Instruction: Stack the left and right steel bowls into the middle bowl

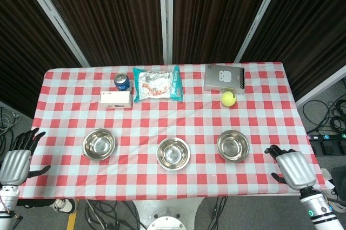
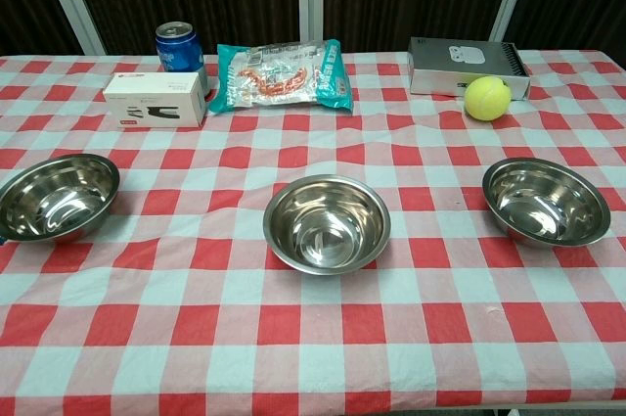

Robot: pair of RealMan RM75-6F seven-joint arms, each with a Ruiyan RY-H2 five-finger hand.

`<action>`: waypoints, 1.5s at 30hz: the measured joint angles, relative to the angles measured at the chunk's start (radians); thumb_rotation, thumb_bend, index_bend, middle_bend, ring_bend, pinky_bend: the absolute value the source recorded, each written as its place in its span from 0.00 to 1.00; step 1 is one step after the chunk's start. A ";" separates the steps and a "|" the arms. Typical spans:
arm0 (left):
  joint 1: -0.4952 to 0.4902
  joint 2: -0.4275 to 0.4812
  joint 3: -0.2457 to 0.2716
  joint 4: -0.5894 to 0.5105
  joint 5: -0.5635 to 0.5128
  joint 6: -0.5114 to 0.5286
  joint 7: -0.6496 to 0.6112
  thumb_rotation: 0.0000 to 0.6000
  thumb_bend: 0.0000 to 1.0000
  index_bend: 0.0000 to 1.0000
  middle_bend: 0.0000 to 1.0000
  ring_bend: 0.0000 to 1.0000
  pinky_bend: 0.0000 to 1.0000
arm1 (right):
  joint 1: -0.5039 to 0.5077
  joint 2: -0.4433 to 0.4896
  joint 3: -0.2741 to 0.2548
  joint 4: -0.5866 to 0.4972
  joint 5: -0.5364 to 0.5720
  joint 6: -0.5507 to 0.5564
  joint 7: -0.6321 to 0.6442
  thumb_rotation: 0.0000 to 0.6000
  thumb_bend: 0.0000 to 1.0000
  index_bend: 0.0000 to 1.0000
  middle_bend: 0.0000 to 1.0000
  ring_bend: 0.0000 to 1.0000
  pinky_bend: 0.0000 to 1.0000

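Three steel bowls stand in a row near the table's front edge: the left bowl [image 1: 99, 144] [image 2: 57, 197], the middle bowl [image 1: 173, 153] [image 2: 327, 223] and the right bowl [image 1: 233, 145] [image 2: 545, 202]. All are upright, apart and hold nothing. My left hand [image 1: 16, 161] hangs beyond the table's left edge, fingers spread and holding nothing. My right hand [image 1: 292, 167] is over the table's front right corner, right of the right bowl, fingers apart and holding nothing. Neither hand shows in the chest view.
Along the back of the red checked tablecloth [image 1: 162, 116] stand a blue can [image 1: 122, 81], a white box [image 1: 115, 99], a snack bag [image 1: 158, 84], a grey box [image 1: 225, 78] and a yellow-green ball [image 1: 228, 98]. Cables lie on the floor on both sides.
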 measured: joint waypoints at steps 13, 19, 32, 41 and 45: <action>0.002 -0.018 -0.004 0.059 -0.017 -0.012 -0.022 1.00 0.05 0.16 0.13 0.05 0.10 | 0.073 -0.075 0.009 0.025 0.008 -0.095 -0.091 1.00 0.14 0.32 0.32 0.58 0.59; 0.001 -0.030 -0.009 0.081 -0.024 -0.018 -0.029 1.00 0.05 0.16 0.13 0.05 0.10 | 0.099 -0.114 0.012 0.046 0.043 -0.144 -0.127 1.00 0.14 0.34 0.34 0.58 0.59; -0.007 -0.056 -0.013 0.130 -0.032 -0.037 -0.035 1.00 0.06 0.16 0.13 0.05 0.10 | 0.138 -0.216 0.028 0.168 0.065 -0.165 -0.083 1.00 0.15 0.38 0.36 0.58 0.59; -0.006 -0.068 -0.018 0.158 -0.044 -0.042 -0.037 1.00 0.06 0.16 0.13 0.05 0.10 | 0.174 -0.278 0.026 0.234 0.050 -0.185 -0.063 1.00 0.16 0.40 0.39 0.58 0.56; -0.007 -0.073 -0.019 0.168 -0.045 -0.046 -0.040 1.00 0.06 0.16 0.13 0.05 0.10 | 0.182 -0.289 0.022 0.246 0.050 -0.190 -0.066 1.00 0.16 0.41 0.39 0.58 0.56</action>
